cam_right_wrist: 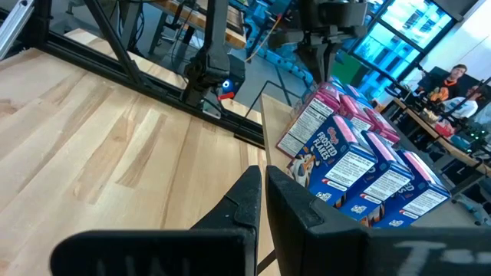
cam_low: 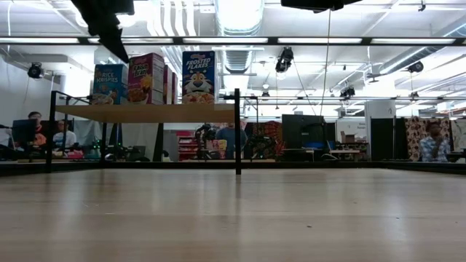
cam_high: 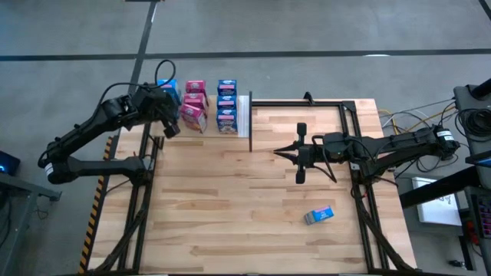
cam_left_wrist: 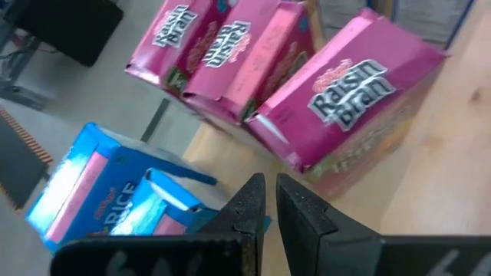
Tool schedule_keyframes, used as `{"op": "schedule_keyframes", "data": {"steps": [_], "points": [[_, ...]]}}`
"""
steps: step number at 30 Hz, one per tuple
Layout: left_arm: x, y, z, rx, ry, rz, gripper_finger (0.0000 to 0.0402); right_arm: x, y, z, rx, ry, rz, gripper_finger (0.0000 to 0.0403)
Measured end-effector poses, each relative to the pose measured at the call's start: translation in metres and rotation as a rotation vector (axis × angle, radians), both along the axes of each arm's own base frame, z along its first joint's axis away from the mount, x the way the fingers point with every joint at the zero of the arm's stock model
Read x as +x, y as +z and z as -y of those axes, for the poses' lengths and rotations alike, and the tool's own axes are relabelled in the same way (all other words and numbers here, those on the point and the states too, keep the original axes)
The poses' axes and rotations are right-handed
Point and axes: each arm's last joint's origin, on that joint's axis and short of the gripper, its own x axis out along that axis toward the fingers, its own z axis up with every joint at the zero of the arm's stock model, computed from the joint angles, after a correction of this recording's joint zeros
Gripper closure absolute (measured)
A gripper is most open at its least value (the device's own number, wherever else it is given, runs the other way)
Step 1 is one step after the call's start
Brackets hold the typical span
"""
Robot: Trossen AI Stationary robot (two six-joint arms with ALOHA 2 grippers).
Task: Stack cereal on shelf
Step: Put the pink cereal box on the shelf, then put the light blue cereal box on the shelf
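From overhead we look straight down on the whole table (cam_high: 253, 199), both arms and the shelf (cam_high: 244, 115) at its far edge. At tabletop height we face level across the planks toward the shelf (cam_low: 145, 113) and the room behind. From the left wrist we see the cereal (cam_left_wrist: 337, 100) at close range; from the right wrist we see the same cereal (cam_right_wrist: 345, 165) from farther off, across the table.
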Motion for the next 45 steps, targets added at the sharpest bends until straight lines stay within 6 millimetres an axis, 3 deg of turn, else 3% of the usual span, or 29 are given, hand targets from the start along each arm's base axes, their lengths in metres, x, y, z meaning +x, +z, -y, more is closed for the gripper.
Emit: {"op": "schedule_keyframes", "data": {"steps": [31,38,45], "points": [[-0.004,0.002,0.007,-0.104,-0.021,0.101,0.0384,0.000,0.000,0.000,0.002,-0.001,0.000,0.0390],[-0.016,0.008,0.025,-0.105,-0.037,0.208,0.0392,0.000,0.000,0.000,0.021,-0.004,0.002,0.0390],[-0.016,0.004,0.052,-0.104,-0.189,0.444,0.0401,0.000,0.000,0.000,0.054,-0.009,0.006,0.0390]]}}
